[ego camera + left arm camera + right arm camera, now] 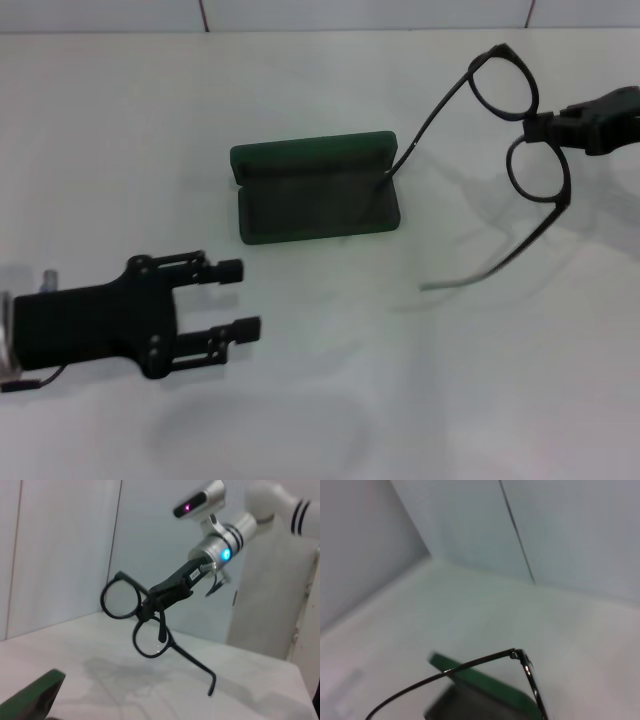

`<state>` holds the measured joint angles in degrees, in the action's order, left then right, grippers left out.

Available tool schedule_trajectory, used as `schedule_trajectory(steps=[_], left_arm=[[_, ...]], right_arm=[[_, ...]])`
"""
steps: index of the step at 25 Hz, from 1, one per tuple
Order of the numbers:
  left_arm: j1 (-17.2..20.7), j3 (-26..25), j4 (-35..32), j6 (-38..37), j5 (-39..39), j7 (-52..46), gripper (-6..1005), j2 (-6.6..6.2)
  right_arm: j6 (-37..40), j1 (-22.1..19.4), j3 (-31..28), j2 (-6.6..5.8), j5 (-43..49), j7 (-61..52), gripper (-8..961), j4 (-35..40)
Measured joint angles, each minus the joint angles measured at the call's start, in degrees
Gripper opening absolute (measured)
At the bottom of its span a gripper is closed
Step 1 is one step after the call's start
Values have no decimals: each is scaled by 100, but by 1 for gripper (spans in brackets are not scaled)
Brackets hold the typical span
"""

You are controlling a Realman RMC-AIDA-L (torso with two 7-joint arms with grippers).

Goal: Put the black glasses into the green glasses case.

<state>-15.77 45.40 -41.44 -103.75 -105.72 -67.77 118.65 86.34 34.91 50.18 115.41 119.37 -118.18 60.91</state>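
Right gripper (540, 128) clamped on the bridge of the black glasses (523, 140), holding them in the air above the white bench (420, 400). Frame is turned so the two lenses stack one above the other in the head view, one lens on each side of the gripper's tips. Both temple arms are unfolded and extend away from the gripper toward the robot's left. Tip of one temple arm hangs in the air above the open green glasses case (318, 195), near the case end closest to the gripper. Other temple arm hangs free over bare bench, on the robot's side of the case, clear of it.

Case lies open on the bench, well off to the left of the right gripper and lower than it, lid raised along the far edge, dark lining facing up.

Left wrist view confirms the grasp: the dark fingers (165, 592) pinch the frame between the lenses (145, 622), glasses clear of the bench. A corner of the case (35, 692) shows in the foreground.

Right wrist view shows a temple hinge (520, 656) over the case (485, 682).

Left gripper (245, 297) hovers low over the bench, fingers apart, holding nothing; the case sits just beyond its tips.
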Motion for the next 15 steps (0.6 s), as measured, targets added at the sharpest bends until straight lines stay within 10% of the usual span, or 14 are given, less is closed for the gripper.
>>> schedule_trajectory(steps=[15], left_arm=[[-740,115,926,353,-205,13,583,53]], right_arm=[[-325,-470,-42,-7,-3151,3505,60,-1889]])
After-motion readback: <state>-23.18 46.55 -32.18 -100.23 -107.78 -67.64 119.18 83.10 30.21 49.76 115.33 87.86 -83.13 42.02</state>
